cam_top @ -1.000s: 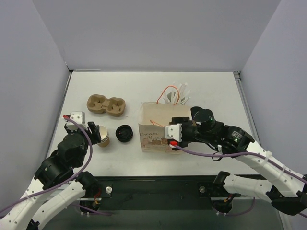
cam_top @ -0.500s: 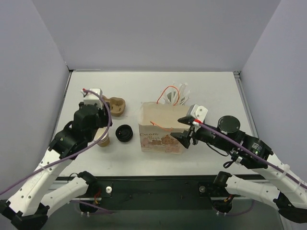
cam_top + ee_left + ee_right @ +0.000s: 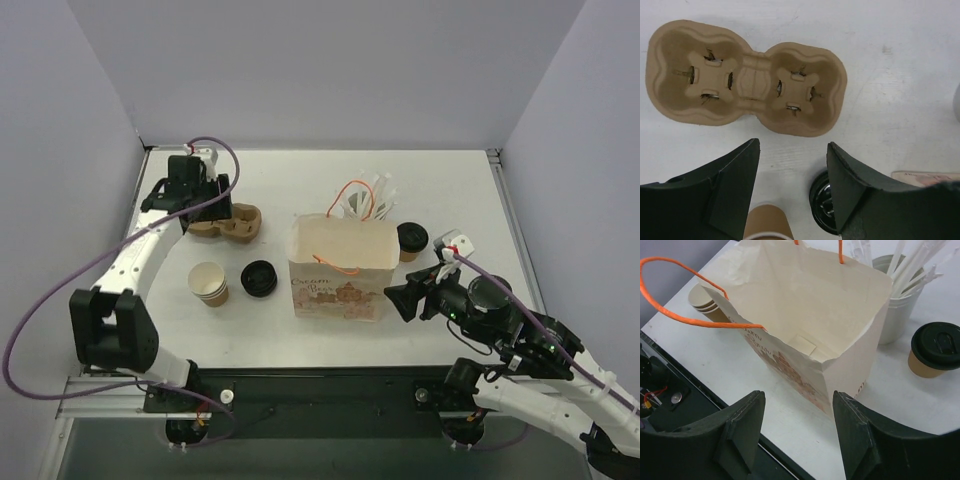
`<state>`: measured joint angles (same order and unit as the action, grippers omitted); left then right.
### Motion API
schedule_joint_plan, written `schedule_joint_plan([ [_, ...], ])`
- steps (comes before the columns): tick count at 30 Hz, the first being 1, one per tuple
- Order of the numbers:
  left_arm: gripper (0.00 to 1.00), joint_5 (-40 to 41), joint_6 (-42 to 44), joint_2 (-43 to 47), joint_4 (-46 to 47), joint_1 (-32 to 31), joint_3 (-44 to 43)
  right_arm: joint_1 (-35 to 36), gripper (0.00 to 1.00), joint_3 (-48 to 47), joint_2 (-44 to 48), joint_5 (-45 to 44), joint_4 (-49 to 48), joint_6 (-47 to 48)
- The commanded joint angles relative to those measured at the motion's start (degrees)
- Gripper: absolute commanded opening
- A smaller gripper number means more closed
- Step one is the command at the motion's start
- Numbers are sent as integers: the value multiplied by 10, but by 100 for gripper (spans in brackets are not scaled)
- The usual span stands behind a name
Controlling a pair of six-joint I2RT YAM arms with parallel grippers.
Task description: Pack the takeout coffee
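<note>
Standing just right of the creased paper bag, the kraft coffee wore a round black lid. Left gripper gaped empty over the pulp tray; right gripper gaped facing the bag.

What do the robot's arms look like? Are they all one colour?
No. The left arm and right arm have white tube-like links and chunky black joints. A thin purple cable loops along each one. The left gripper and right gripper each have two black, wedge-shaped fingers.
</note>
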<state>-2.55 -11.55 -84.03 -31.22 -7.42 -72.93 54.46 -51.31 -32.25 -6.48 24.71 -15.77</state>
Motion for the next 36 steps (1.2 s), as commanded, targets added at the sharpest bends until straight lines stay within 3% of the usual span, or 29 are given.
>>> schedule_joint_plan([
  [1, 65, -15, 46, -64, 74, 10, -29, 3, 57, 14, 19, -48, 12, -35],
  [8, 67, -9, 93, -154, 79, 25, -70, 3, 57, 8, 33, -45, 42, -23],
  [20, 66, -18, 129, -229, 82, 29, -97, 2, 59, 10, 39, -67, 49, 5],
  [36, 63, 9, 147, -227, 85, 29, -100, 2, 60, 24, 26, -80, 51, 18],
])
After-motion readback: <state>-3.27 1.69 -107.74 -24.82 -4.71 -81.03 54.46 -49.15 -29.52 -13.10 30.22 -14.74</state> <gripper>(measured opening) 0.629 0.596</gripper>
